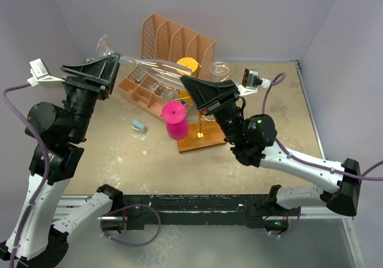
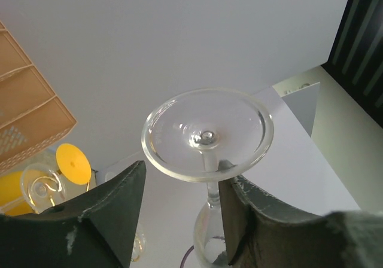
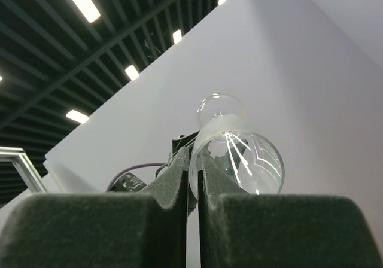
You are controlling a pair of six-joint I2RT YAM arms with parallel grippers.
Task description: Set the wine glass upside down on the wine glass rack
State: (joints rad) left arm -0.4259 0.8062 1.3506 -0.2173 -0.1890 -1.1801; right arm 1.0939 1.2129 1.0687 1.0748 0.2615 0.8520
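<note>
Inspection from the remote station.

1. The right gripper (image 1: 186, 82) is closed down to a thin slit. In its wrist view its fingers (image 3: 179, 178) pinch the rim wall of the wine glass (image 1: 157, 67).
2. The left gripper (image 1: 114, 63) stands about half open. The glass stem runs between its fingers (image 2: 236, 211) and lies close against one of them; I cannot tell whether it touches. The round foot sits just past the tips.
3. The wine glass is off the table, lying nearly on its side between the two grippers. Its foot points far left and its bowl right, above the peach compartment tray (image 1: 133, 88).
4. The wine glass rack (image 1: 206, 141) stands on its brown base at mid-table, below and near the right gripper. The clear glass is not on it.
5. A pink glass (image 1: 175, 120) stands foot up at the rack's left side.
6. The peach slotted organizer (image 1: 176, 39) stands at the far side.
</note>
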